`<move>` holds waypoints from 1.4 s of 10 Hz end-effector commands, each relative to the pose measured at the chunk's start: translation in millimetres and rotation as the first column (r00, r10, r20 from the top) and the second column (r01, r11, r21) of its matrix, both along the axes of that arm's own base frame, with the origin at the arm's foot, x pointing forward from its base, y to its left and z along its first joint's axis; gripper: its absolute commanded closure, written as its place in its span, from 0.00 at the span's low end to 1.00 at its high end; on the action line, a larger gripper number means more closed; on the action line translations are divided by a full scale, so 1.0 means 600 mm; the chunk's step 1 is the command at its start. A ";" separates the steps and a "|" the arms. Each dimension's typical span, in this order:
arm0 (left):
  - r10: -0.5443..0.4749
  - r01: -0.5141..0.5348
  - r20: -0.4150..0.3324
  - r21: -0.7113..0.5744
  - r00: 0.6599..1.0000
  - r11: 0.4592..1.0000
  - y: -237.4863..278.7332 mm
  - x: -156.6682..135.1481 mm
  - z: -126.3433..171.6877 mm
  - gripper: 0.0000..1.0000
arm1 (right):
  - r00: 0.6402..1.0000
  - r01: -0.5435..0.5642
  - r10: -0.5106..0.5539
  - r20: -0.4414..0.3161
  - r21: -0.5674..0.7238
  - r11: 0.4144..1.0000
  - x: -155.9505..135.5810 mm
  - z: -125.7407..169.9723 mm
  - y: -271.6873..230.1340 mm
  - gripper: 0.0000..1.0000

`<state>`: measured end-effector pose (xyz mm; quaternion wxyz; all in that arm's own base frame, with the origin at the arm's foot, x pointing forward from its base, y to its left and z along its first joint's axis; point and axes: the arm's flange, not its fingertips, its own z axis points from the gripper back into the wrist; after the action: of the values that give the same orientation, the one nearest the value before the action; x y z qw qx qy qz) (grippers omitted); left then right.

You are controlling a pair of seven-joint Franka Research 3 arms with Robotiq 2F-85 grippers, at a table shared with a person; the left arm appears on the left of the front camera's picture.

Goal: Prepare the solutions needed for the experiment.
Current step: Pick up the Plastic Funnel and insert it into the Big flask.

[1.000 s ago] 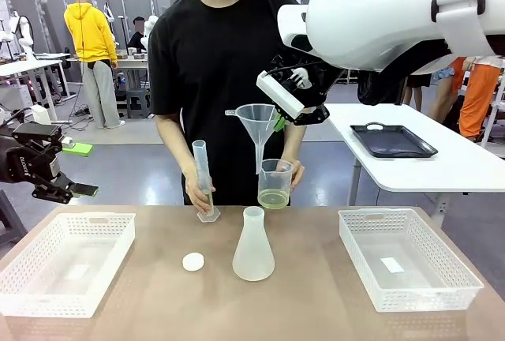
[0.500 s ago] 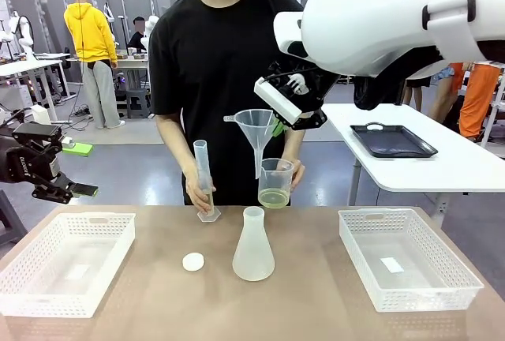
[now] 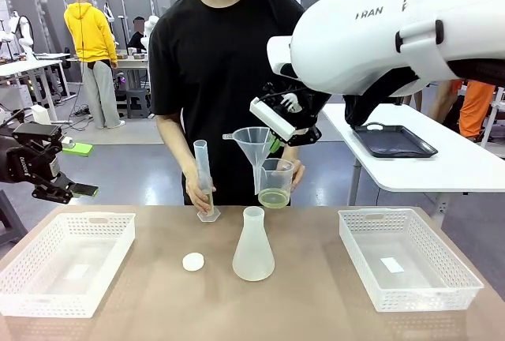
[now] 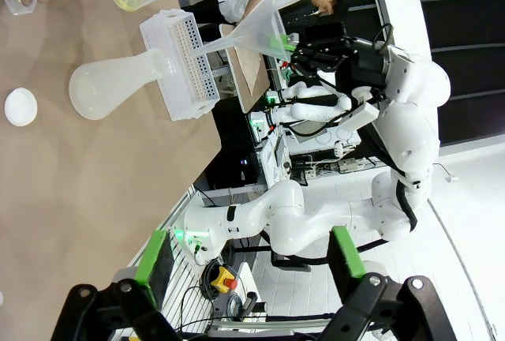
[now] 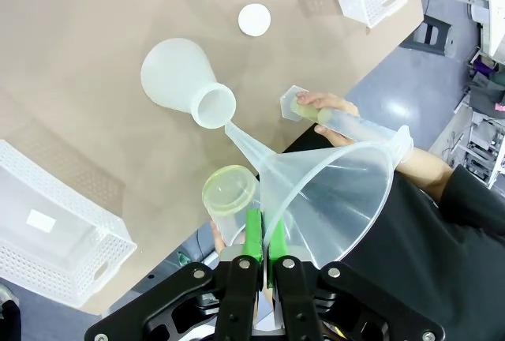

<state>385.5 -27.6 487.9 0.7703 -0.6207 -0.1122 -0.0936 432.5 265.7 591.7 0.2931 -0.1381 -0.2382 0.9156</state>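
The solutions are a shallow pale yellow-green layer in a clear beaker that the person holds in one hand above the table's far edge. The person's other hand steadies a graduated cylinder standing on the table. My right gripper is shut on the rim of a clear funnel, in the air beside the beaker. In the right wrist view the funnel's spout points toward the mouth of the frosted conical flask. The flask stands mid-table. My left gripper hovers open at the far left.
A white basket lies at the table's left and another white basket at its right. A small white cap lies left of the flask. A black tray rests on a separate table behind.
My right arm has carried the funnel left and downward, closer to the beaker and the flask. The left arm and the person's hands have stayed put.
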 end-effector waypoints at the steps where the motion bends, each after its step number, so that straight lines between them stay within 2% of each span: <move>1: -0.005 0.005 0.005 -0.017 1.000 1.000 -0.001 0.000 0.004 0.00 | 1.000 -0.022 0.022 0.010 0.041 0.999 0.004 -0.027 -0.001 0.96; 14: -0.005 0.005 0.005 -0.017 1.000 1.000 -0.001 0.000 0.004 0.00 | 0.995 0.020 -0.015 -0.096 0.050 0.999 0.050 -0.141 0.001 0.96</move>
<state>385.5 -27.5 487.9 0.7703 -0.6207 -0.1122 -0.0936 462.6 269.9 515.0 0.3255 -0.0889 -0.2309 0.9126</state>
